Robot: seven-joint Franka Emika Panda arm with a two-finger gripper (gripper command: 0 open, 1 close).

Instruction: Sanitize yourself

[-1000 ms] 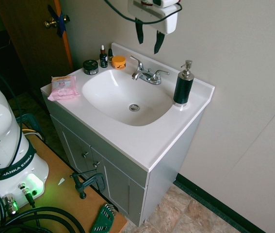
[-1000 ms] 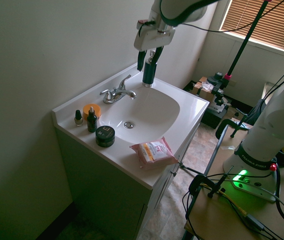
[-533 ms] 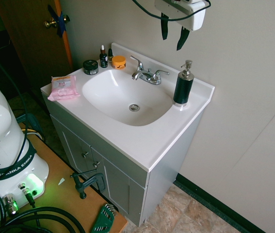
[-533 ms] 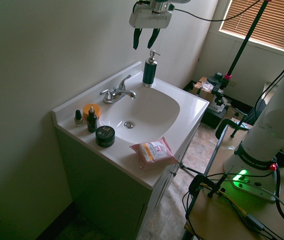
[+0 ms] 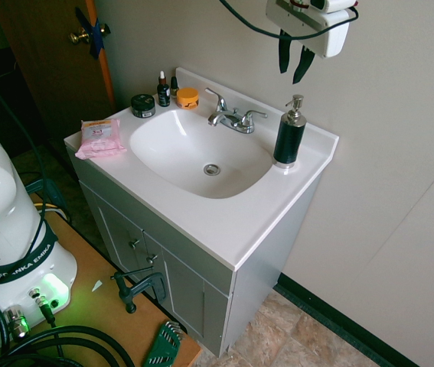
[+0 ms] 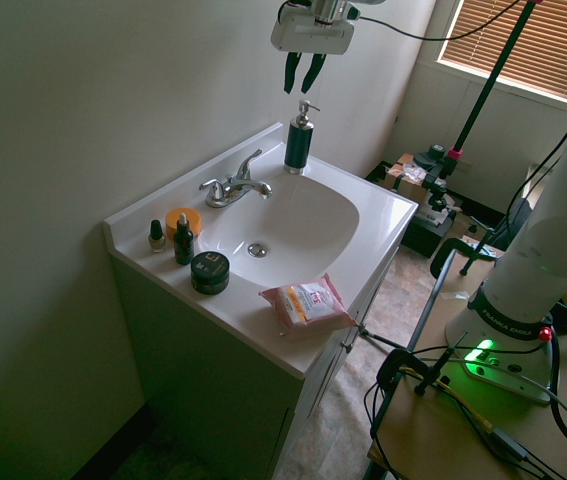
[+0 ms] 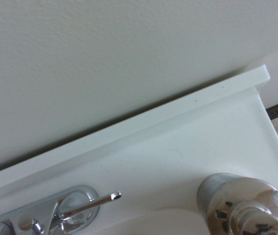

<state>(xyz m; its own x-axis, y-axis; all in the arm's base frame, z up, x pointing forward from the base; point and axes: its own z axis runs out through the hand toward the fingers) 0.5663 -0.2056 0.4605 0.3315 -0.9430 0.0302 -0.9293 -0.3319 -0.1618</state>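
A household bathroom is shown. A white sink (image 5: 201, 153) with a chrome faucet (image 5: 232, 118) is set into a grey vanity cabinet (image 5: 163, 267) against a plain wall. A pump soap dispenser (image 5: 289, 134), small cosmetic jars (image 5: 143, 105) and a pack of wipes (image 5: 99, 138) are seen on the countertop, and stone-pattern tile flooring (image 5: 301, 336) is visible below.

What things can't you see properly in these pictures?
- Print on the pink wipes packet: too small to read in both exterior views.
- Labels on the small bottles and jars by the wall: too small.
- Soap dispenser: the wrist view's bottom edge cuts it off, showing only its shiny pump top.
- Faucet: partly cut off in the wrist view.
- Inside the cabinet: doors closed.
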